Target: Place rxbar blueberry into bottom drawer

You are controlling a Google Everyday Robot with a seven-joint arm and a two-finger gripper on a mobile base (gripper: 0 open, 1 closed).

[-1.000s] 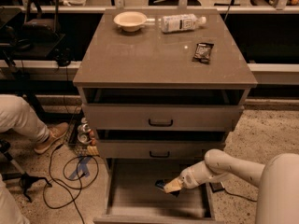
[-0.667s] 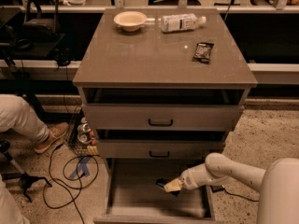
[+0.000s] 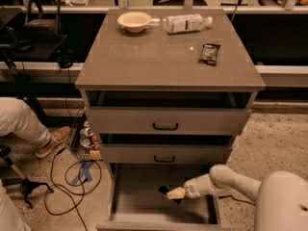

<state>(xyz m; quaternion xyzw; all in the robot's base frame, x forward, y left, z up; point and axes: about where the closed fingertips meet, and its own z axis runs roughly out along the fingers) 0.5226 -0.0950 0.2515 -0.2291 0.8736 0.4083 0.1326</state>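
The bottom drawer [image 3: 139,203] is pulled out at the foot of the cabinet, and its flat floor shows. My gripper [image 3: 174,193] reaches in from the right and sits low over the drawer floor, near its middle. A small dark shape [image 3: 165,191] lies at the gripper's tip. It may be the rxbar blueberry, but I cannot tell, nor whether it is held or resting on the floor.
On the cabinet top [image 3: 144,61] are a bowl [image 3: 134,20], a lying plastic bottle [image 3: 187,23] and a black-brown snack packet [image 3: 209,53]. The two upper drawers [image 3: 165,121] stand slightly open. A seated person's leg [image 3: 24,124], cans and cables [image 3: 72,172] are at the left.
Almost nothing differs. The gripper stays in the bottom drawer at nearly the same spot, perhaps slightly lower.
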